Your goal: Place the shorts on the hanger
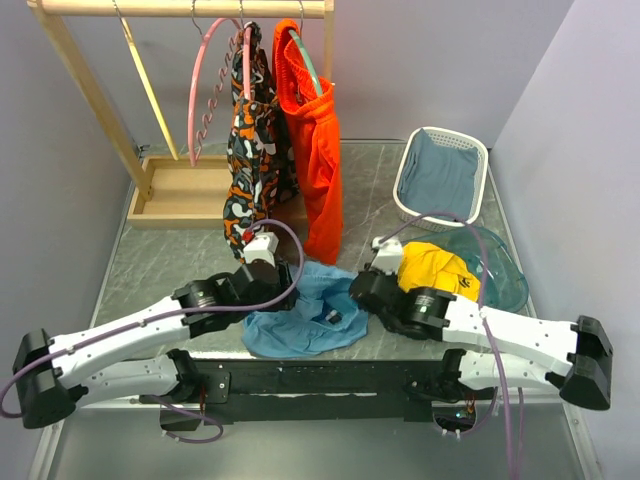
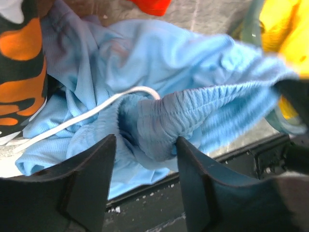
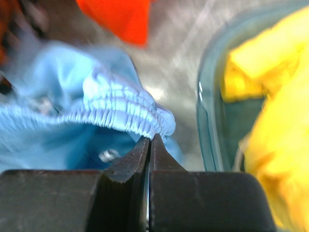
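One thin pinch on the shorts [image 1: 300, 315]
Right gripper [image 3: 148, 140] nips only the waistband [image 3: 125, 113] edge, left gripper [image 2: 145, 142] spread; lifting could slip it free.

Top cam sits high behind the arm bases [image 1: 190, 375], looking down the table [image 1: 150, 262] toward the wooden rack [image 1: 180, 8]. Both wrist cams are super close, peering past their own fingers [image 2: 91, 186] at the blue shorts [image 2: 193, 63], which all three views share.

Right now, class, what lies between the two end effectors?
The crumpled sky-blue shorts fill the stretch between the left end effector and the right end effector, seen best in the top external view.
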Controlling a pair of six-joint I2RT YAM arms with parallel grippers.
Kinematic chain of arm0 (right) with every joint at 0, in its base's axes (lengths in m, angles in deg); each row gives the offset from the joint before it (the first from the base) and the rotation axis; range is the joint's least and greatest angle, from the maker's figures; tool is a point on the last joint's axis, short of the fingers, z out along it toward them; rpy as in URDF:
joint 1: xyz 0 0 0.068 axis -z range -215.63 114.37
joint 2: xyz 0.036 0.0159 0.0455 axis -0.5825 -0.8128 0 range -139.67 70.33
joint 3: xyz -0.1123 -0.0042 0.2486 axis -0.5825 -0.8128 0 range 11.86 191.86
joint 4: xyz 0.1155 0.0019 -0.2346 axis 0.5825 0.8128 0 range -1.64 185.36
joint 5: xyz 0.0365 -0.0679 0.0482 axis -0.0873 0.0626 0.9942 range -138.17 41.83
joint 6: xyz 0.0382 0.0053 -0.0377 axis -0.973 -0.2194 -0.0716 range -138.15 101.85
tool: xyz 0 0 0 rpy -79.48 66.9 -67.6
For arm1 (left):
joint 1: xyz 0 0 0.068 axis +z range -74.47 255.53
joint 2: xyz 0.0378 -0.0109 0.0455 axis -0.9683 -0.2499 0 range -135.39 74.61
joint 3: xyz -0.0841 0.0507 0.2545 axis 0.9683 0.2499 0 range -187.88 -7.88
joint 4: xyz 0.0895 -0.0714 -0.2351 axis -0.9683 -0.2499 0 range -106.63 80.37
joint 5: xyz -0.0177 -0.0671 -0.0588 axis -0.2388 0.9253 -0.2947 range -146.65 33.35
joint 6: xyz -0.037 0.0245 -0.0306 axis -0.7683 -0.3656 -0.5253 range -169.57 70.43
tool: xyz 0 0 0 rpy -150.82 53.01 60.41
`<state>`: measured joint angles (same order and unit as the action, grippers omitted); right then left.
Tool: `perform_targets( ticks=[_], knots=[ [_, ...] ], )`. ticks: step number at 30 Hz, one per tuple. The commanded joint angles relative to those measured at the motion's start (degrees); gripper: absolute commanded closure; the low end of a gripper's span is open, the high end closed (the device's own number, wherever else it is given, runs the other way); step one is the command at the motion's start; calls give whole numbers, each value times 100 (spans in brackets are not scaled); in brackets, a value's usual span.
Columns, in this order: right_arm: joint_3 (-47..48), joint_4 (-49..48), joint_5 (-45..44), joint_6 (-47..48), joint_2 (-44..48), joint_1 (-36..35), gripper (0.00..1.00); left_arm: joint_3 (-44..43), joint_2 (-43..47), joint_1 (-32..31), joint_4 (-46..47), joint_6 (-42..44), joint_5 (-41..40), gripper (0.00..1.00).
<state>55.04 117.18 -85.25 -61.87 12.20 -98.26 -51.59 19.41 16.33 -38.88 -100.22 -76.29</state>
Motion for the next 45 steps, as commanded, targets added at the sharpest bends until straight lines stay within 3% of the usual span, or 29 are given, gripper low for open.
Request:
perform_targets(
  ticks=[1,5,7,14,18,31,34,36,38,45],
  knots=[
    [366,1511,-818,-1320,-391,-548,100,-243,-499,14,-16,-418,-461,45],
    [428,2468,-1064,-2270,-568,-540,100,-376,-711,14,-291,-752,-866,49],
    [297,2488,-1030,-2395,-393,-496,100,-297,-563,14,-187,-762,-805,50],
    [-248,1602,-485,-1868,381,-171,100,2,-105,14,254,-498,-348,51],
    [-292,1504,-449,-1806,381,-162,100,-314,-587,14,-177,-656,-602,56],
    [-380,1354,-309,-1719,557,-127,100,-350,-1669,5,-46,-604,-348,60],
    [-328,1241,-230,-1552,618,-30,100,-192,-1722,-4,-27,-665,-312,71],
    [-214,1188,-151,-1359,671,101,100,-121,-1705,-4,-229,-761,-548,88],
    [-82,1283,-185,-1262,750,154,100,-147,-1425,-4,-562,-1016,-873,99],
    [884,1574,-125,-376,970,1085,100,-937,866,5,-2442,-1412,-1824,99]
  ],
)
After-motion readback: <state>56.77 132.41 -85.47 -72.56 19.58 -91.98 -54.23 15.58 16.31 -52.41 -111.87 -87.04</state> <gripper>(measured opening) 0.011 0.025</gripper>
